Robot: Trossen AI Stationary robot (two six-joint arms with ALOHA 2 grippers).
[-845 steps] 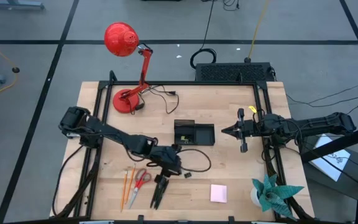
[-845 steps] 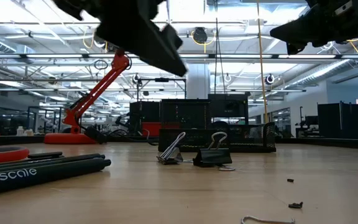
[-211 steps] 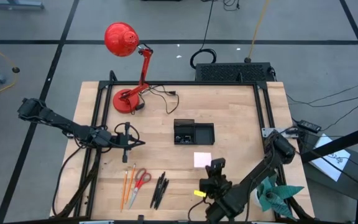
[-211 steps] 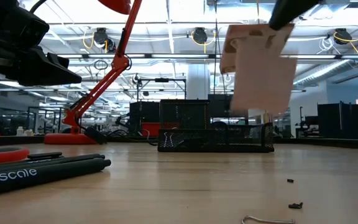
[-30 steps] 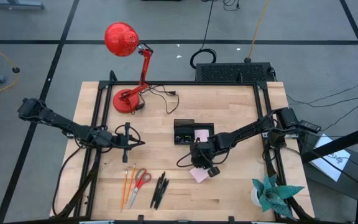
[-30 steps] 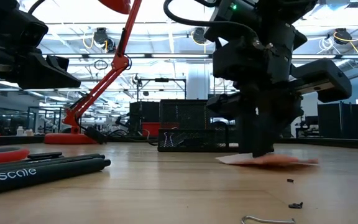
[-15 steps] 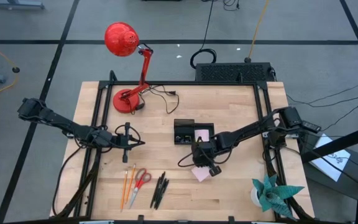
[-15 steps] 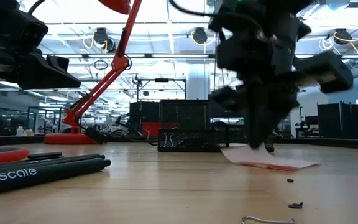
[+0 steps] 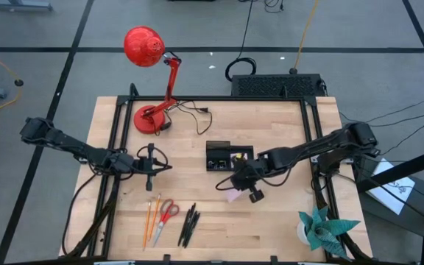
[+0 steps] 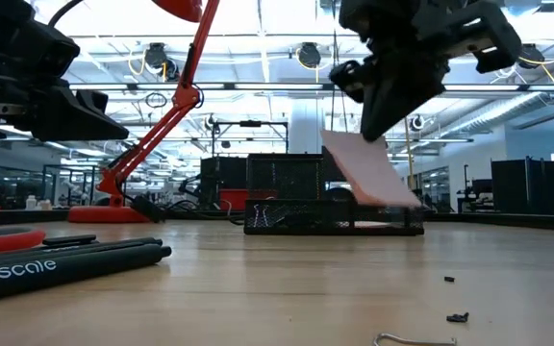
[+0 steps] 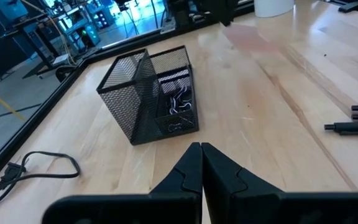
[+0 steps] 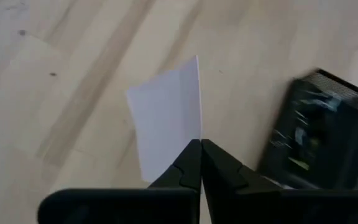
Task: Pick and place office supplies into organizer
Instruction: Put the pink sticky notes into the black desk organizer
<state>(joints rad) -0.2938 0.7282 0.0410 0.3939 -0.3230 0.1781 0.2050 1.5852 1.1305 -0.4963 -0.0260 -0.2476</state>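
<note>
The pale pink sticky-note pad [image 9: 232, 196] hangs above the table just in front of the black mesh organizer [image 9: 229, 157], with my right gripper [image 9: 236, 185] shut on it. In the low view the pad [image 10: 368, 173] slants down below the gripper [image 10: 385, 123]. Orange pencils [image 9: 151, 219], red-handled scissors [image 9: 167, 211] and black pens [image 9: 188, 224] lie flat near the table's front edge. Clips [image 11: 176, 104] sit inside the organizer [image 11: 149, 93]. My left gripper [image 9: 150, 168] waits shut over the table's left half. My right gripper pinches the pad's edge at one corner [image 12: 193, 135] between its two fingers, coming from above and slanting down. The pad is lifted clear of the table and hangs tilted below the fingers [image 10: 378, 115], its free end lowest.
A red desk lamp [image 9: 152, 73] stands at the far left with its cord [image 9: 193, 114] on the wood. A teal paper plant [image 9: 322, 228] stands at the near right corner. A black box [image 9: 277, 85] with cables lies beyond the far edge. Tiny bits [image 10: 458, 315] lie near the front.
My right gripper has taken hold of the pad, which lay flat on the table, and risen with it, drifting a little toward the organizer. The pad came up by one edge first and now hangs tilted, clear of the table.
</note>
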